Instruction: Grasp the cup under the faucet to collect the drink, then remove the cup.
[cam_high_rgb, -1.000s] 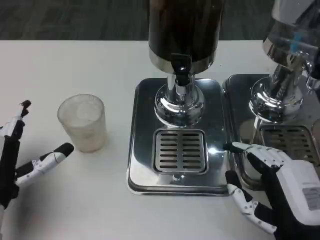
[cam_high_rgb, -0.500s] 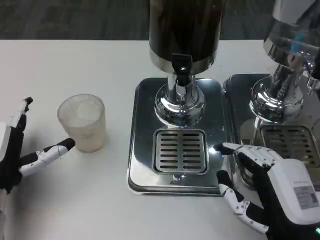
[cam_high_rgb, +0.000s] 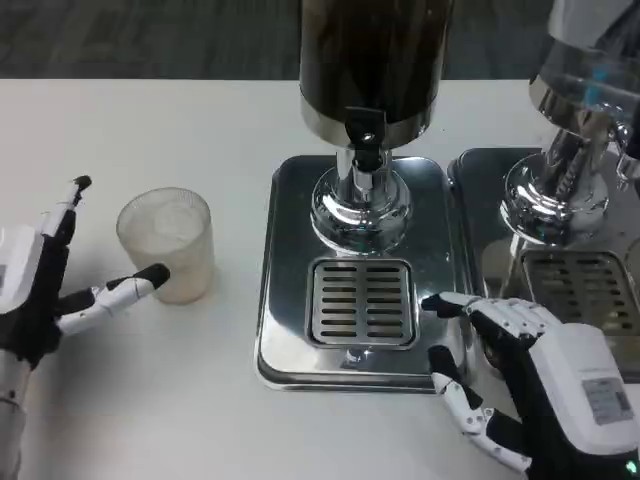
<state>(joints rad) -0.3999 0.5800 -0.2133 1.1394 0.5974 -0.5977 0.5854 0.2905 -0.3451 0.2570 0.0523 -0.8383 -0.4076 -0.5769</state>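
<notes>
One cup (cam_high_rgb: 165, 243), at nine o'clock of the faucet (cam_high_rgb: 364, 150) (not yet under it); left hand (cam_high_rgb: 50, 285), fingers apart, has closed in, one fingertip now just in front of the cup. Right hand (cam_high_rgb: 530, 385) spread, empty.

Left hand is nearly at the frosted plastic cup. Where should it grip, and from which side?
Grip the frosted translucent plastic cup around its mid-wall, coming from its left, where the left hand is open. The cup stands upright with round, slightly tapered sides and clear table around, so a side wrap probably suits better than pinching the rim.
</notes>
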